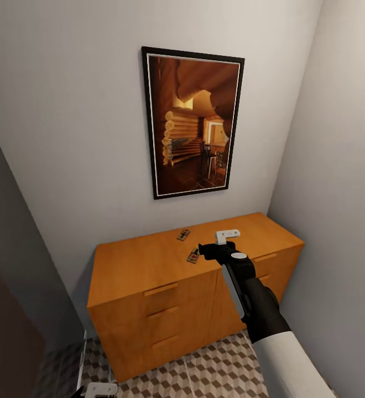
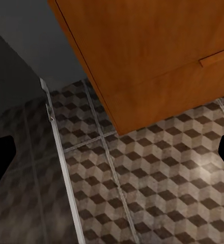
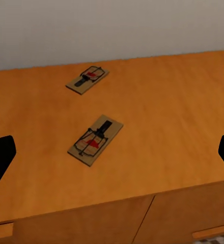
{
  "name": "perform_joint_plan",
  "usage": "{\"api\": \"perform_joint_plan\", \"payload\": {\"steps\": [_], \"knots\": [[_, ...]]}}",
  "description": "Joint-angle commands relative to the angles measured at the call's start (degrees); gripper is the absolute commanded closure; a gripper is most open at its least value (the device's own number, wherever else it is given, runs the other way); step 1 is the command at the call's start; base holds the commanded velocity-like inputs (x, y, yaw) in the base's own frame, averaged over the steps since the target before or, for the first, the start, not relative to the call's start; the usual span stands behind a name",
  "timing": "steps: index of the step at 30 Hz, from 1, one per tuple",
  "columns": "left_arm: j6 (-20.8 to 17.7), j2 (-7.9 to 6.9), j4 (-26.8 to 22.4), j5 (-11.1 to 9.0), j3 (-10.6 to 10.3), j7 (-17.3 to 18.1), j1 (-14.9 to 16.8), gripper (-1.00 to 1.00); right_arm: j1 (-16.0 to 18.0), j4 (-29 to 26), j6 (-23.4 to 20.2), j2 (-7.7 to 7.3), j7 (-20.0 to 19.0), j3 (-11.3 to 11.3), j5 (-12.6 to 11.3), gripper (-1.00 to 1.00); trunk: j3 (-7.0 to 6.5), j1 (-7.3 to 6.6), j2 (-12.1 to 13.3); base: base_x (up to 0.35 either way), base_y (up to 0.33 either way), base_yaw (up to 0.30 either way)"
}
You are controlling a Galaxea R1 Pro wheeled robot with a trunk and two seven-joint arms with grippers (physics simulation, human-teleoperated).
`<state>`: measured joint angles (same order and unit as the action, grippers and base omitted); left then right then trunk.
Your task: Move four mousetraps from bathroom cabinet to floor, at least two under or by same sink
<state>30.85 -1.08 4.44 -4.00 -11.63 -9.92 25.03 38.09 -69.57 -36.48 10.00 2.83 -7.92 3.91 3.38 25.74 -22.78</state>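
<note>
Two mousetraps lie on the flat top of the orange-brown cabinet (image 1: 149, 260): the nearer mousetrap (image 1: 193, 256) (image 3: 95, 140) close to the front edge, the farther mousetrap (image 1: 183, 235) (image 3: 87, 80) near the wall. My right gripper (image 1: 207, 250) hovers over the cabinet top just right of the nearer mousetrap. In the right wrist view its dark fingertips (image 3: 0, 157) stand wide apart, open and empty. My left gripper (image 1: 97, 390) hangs low above the bathroom floor (image 2: 158, 178) beside the cabinet's front corner (image 2: 142, 66), open with nothing in it.
A framed picture (image 1: 193, 122) hangs on the wall above the cabinet. Walls close in on the right and left. A thin metal strip (image 2: 63, 168) runs across the cube-patterned tiles near a grey panel. The cabinet front shows several drawers with bar handles (image 1: 160, 288).
</note>
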Motion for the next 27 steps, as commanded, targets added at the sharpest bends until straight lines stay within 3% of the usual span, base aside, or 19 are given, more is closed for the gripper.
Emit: {"api": "perform_joint_plan", "payload": {"steps": [1, 27], "knots": [[0.33, 0.03, 0.22, -0.40, -0.48, -0.10, 0.11, -1.00, 0.06, -0.02, -0.35, 0.00, 0.07, -0.07, 0.39, -1.00, 0.13, 0.04, -0.14, 0.000, 0.000, 0.000], [-0.09, 0.34, 0.26, -0.43, -0.49, -0.14, 0.11, -1.00, 0.06, 0.19, -0.41, 0.00, 0.16, -0.07, 0.48, -1.00, 0.13, 0.04, -0.14, 0.088, 0.060, 0.000]]}}
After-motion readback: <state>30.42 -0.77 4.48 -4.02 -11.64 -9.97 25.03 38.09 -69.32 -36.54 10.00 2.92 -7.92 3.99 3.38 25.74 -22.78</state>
